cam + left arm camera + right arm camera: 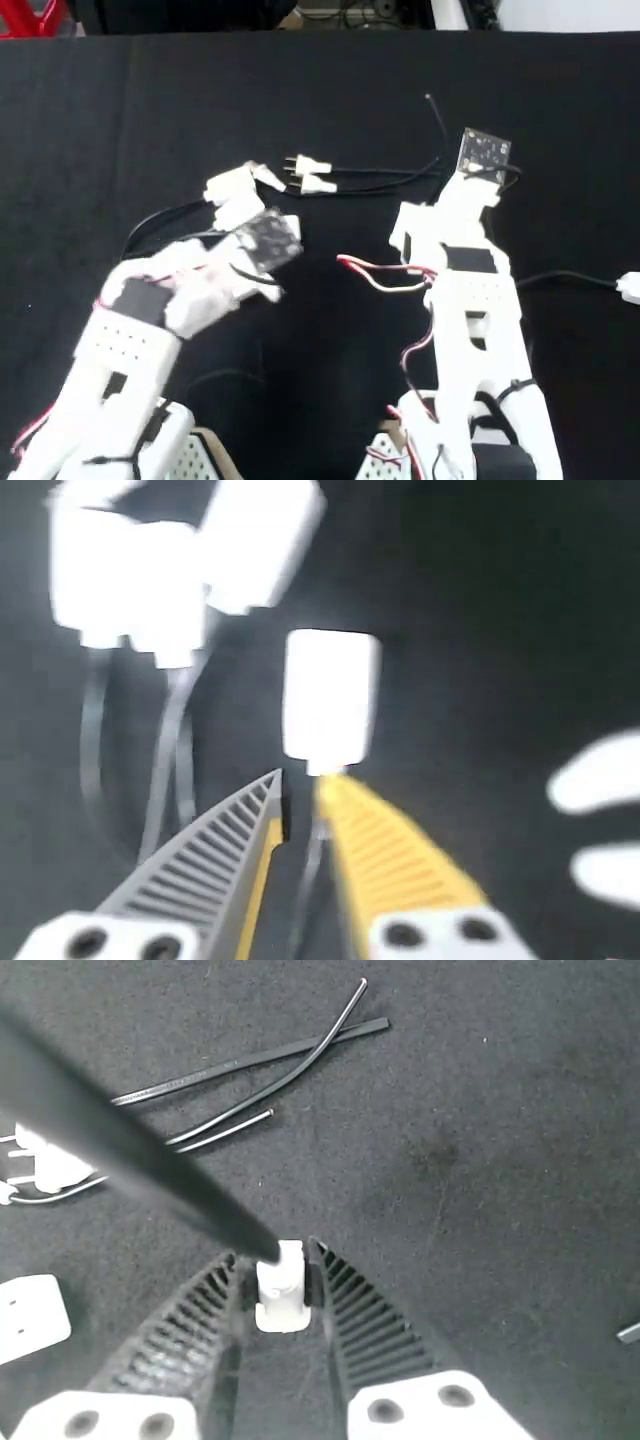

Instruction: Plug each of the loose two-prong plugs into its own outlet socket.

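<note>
Right gripper [275, 1260] clamped on a white plug [280, 1295]. Left gripper [300, 780] sits just behind a socket block [330, 695]; grip cannot be told. Judged early: loose plugs [318, 184] lie beyond it, none visibly seated.

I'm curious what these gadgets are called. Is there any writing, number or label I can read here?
None can be read. The white plugs, the held plug in the right gripper and the circuit board show no legible print; any marks on the board are too small to tell.
</note>
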Controlling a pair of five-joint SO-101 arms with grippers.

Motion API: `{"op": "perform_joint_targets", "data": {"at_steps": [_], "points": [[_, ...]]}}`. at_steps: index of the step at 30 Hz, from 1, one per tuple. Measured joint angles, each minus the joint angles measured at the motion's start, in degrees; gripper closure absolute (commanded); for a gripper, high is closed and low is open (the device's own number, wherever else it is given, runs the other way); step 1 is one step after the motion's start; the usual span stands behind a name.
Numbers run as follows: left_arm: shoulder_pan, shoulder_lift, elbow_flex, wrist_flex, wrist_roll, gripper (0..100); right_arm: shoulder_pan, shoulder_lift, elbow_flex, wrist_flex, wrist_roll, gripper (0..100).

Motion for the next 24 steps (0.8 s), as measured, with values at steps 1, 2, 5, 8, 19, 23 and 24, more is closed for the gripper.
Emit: {"op": "perform_joint_targets", "data": {"at_steps": [1,2,5,8,19,23,24], "points": [[-1.6,-2.1,0.0,0.2,-1.0,73,0.0,0.0,0.0,0.0,0.0,98.6],[-3.3,-4.0,0.0,0.2,-1.7,71,0.0,0.0,0.0,0.0,0.0,98.6],[-5.0,-6.3,1.2,-1.7,-5.5,69,0.0,0.0,0.0,0.0,0.0,98.6],[-5.8,-3.6,5.3,-8.3,-6.8,69,0.0,0.0,0.0,0.0,0.0,98.6],[-7.1,27.6,-5.7,-13.3,-6.2,69,0.0,0.0,0.0,0.0,0.0,98.6],[-7.1,38.2,-12.7,-13.3,-6.1,69,0.0,0.0,0.0,0.0,0.0,98.6],[-7.1,40.4,-13.9,-13.3,-6.1,69,0.0,0.0,0.0,0.0,0.0,98.6]]}}
